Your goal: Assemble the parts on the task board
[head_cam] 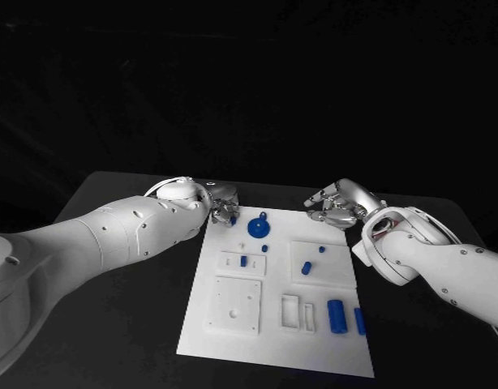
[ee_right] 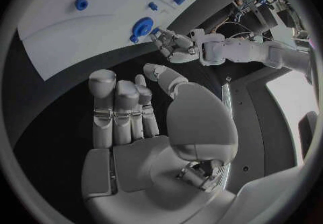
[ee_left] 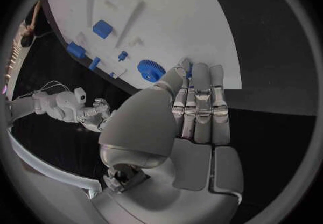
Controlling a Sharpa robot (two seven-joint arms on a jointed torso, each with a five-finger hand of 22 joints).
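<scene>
Early stage, judged from the layout: board (head_cam: 275, 340) lies mid-table, and most blue parts are seen loose on it, not yet fitted.

Counted in the head view, largest first:
- 1 board
- 2 hands: left hand (head_cam: 219, 204) at the far left corner, right hand (head_cam: 336, 205) just off the far edge. Fingers nearly closed, nothing grasped.
- 1 gear (head_cam: 257, 225)
- 2 long pieces (head_cam: 336, 315)
- about 3 small pegs (head_cam: 305, 267)

We see the task board (head_cam: 275, 340) mid-table (head_cam: 121, 243), parts on it; left hand (head_cam: 220, 204) at its far-left corner, right hand (head_cam: 337, 207) at far-right.
</scene>
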